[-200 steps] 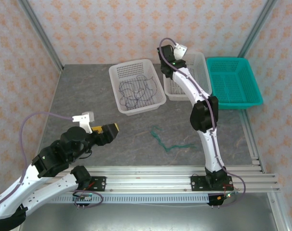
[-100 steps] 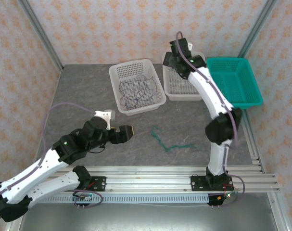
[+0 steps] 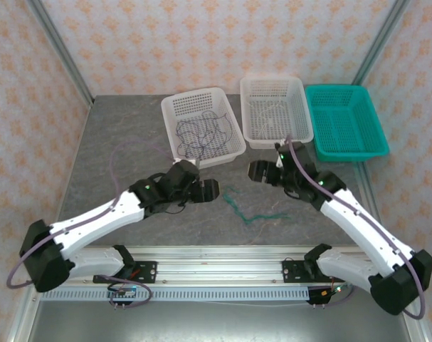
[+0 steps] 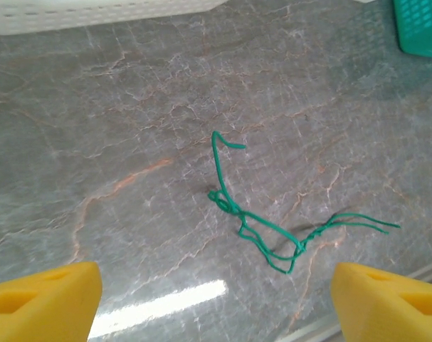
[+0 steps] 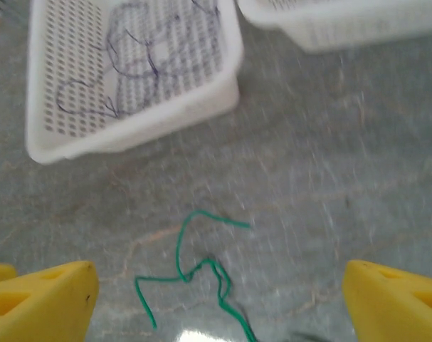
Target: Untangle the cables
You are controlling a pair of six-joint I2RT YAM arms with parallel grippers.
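Plainly the move ahead turns on the teal-green cable (image 3: 253,211), which lies loose on the grey table (image 3: 130,135) in the gap between the two arms, clear of every basket. Seen from above, its long axis runs from a hooked end at the upper left, down and to the right into a kinked, partly looped stretch, ending in a straighter tail. The left gripper (image 3: 211,189) sits just beside that hooked end and points along the cable. In the left wrist view its yellow fingers are spread wide and hold nothing, with the cable ahead of them and roughly centred in the gap. The right gripper (image 3: 256,171) hangs on the far side of the cable's middle, likewise wide open and empty. From its wrist camera the cable lies ahead and a little left of centre. The left arm looks nearer to a free end, and the right better placed for the middle or the tail. Both grippers are well above the table. The dark purple cable (image 3: 201,134) lies coiled in the left white basket (image 3: 174,153), well apart from both grippers.
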